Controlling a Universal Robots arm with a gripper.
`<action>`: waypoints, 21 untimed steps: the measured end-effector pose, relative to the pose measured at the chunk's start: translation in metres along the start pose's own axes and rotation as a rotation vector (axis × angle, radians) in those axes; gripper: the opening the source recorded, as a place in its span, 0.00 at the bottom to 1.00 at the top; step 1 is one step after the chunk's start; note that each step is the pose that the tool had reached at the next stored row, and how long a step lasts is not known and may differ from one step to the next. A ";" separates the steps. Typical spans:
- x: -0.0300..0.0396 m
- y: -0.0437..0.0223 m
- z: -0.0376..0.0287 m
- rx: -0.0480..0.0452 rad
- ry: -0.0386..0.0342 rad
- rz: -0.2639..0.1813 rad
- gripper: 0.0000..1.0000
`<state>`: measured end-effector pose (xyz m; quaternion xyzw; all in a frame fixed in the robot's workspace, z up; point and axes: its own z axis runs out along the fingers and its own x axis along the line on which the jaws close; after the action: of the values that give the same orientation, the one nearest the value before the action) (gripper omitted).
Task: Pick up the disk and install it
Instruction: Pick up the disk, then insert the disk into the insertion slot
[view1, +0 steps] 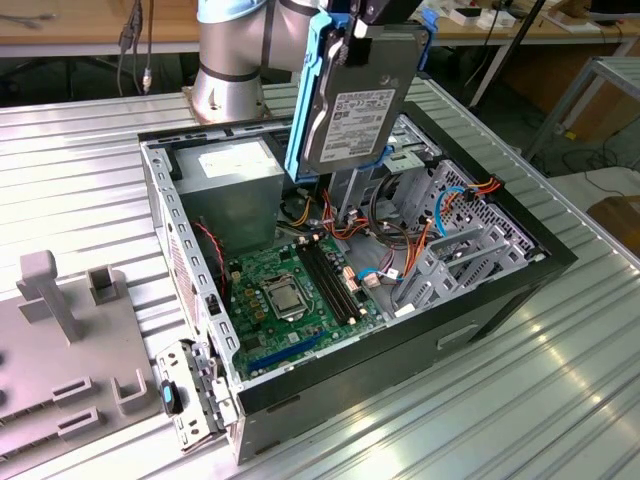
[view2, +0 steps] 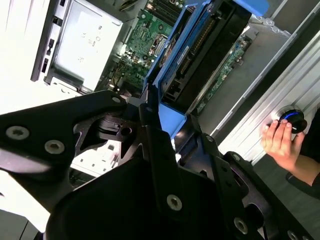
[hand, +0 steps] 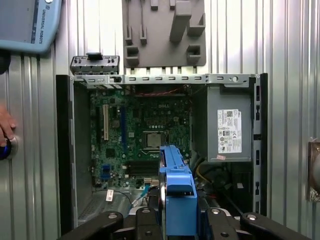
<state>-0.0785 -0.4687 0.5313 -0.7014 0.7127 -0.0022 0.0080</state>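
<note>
Over on the exterior view's left: grey fixture plate (view1: 60, 340), idle on the ribbed table (view1: 80, 150). Next along, open computer case (view1: 160, 215), side panel off, grey power-supply box (view1: 235, 170) in the far corner, green motherboard (view1: 285, 285) laid bare.

Then the action: gripper (view1: 357, 28) pressed together on the top end of the disk (view1: 355, 100), pinching it across its flat faces. Hanging near upright, label outward, clear above the case, between power-supply box and drive cage (view1: 465, 235).

Pick-up done, by the look of it. Mid-transfer now, install not yet made. Calls for squaring the rails to a bay, which one hard to tell, and a straight entry clear of the orange and blue cables (view1: 455, 197).

Beside the case, in the second wrist view, a person's hand (view2: 280, 142) on a round knob.
</note>
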 end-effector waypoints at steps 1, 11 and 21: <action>0.0016 -0.0004 0.0001 0.0001 -0.0001 0.000 0.37; 0.0167 -0.0056 0.0003 0.0001 -0.0001 0.000 0.37; 0.0172 -0.0056 0.0003 0.0001 -0.0001 0.000 0.37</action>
<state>-0.0731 -0.4860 0.5310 -0.7014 0.7127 -0.0022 0.0081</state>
